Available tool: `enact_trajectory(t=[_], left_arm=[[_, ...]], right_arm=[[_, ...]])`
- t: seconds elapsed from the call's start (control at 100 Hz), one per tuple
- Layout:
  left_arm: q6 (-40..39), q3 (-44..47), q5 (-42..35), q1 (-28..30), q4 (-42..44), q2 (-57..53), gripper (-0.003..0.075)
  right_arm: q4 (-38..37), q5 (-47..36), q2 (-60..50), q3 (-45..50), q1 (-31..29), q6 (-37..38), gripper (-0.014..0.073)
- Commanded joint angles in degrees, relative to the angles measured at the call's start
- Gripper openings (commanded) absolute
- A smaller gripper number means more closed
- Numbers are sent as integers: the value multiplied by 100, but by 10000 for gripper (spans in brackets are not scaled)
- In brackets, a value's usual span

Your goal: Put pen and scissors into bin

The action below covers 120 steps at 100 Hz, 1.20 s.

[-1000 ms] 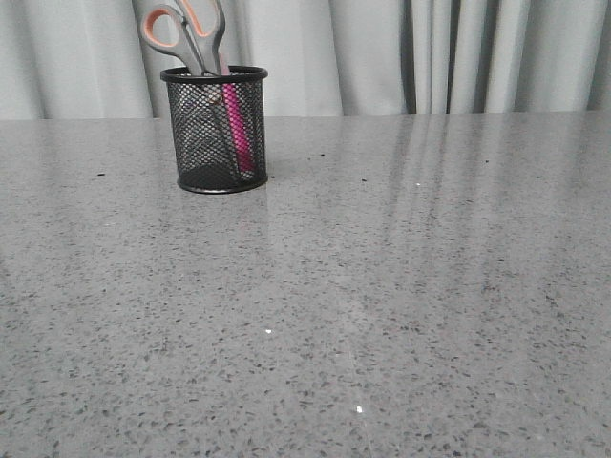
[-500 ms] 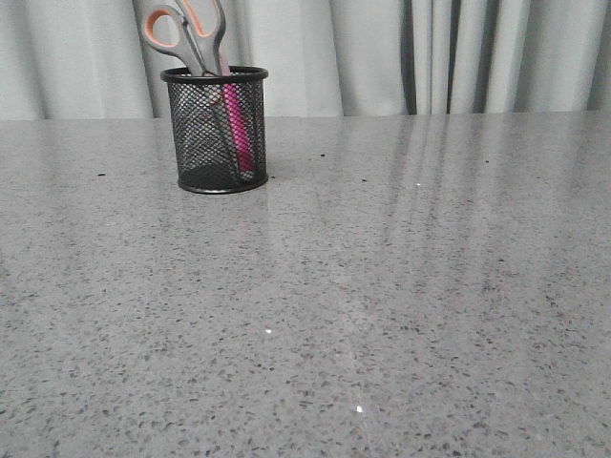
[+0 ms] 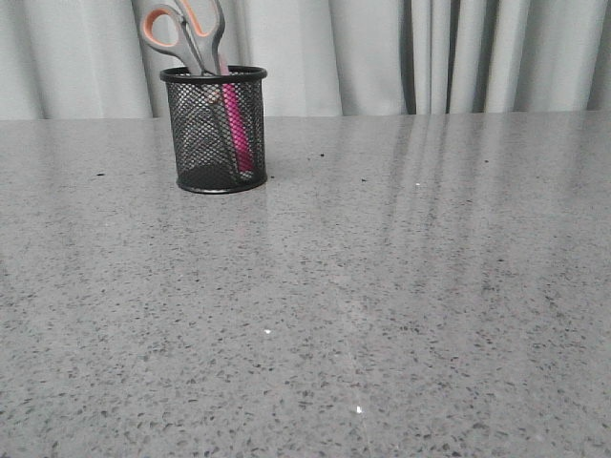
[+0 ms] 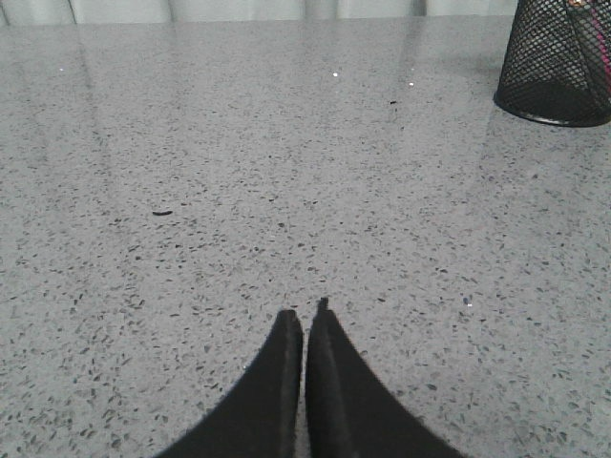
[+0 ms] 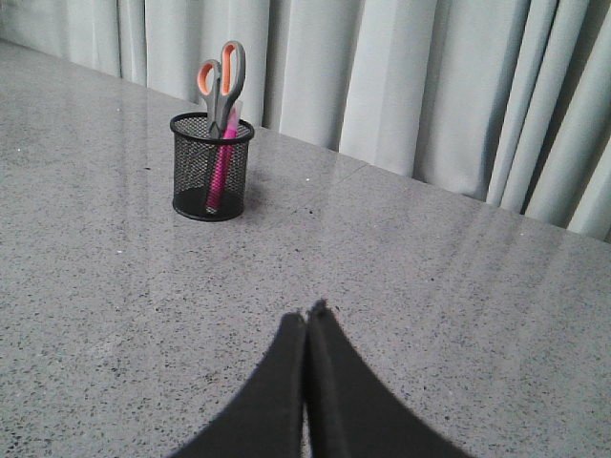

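The black mesh pen cup (image 3: 214,130) is seen standing upright on the speckled grey table (image 3: 382,286), in front of the pale curtain (image 3: 382,57). Inside it the pink pen (image 3: 235,129) and the scissors (image 3: 186,33) are stood, handles poking out above the rim. No arms are shown in the front view. The left gripper (image 4: 305,320) and right gripper (image 5: 307,313) are only caught by the wrist views, each pinched closed on nothing, well apart from the cup.
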Motion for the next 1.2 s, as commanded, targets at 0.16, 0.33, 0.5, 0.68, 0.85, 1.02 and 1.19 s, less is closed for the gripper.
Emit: enact_trajectory(t=[0.16, 0.33, 0.5, 0.68, 0.85, 1.02, 1.19], left_arm=[[-51, 252, -335, 11, -66, -165, -19], [-51, 252, -335, 11, -66, -165, -19], [-51, 252, -335, 11, -66, -165, -19], [-51, 252, -335, 11, -66, -165, -19], [-51, 252, -335, 11, -66, -165, -19], [-51, 252, -335, 11, -66, -165, -19], [-51, 252, -335, 11, -76, -165, -19]], right_arm=[[-88, -410, -68, -112, -22, -11, -58], [-180, -398, -80, -112, -22, -11, -58], [-193, -407, -94, 25, -44, -11, -58], [-59, -1225, -94, 630, -928, 1, -58], [1272, -3500, -94, 2000, -2255, 1, -60], [1392, -4073, -94, 2757, -2544, 1, -76], [1382, -2973, -94, 2819, -2553, 1, -76]])
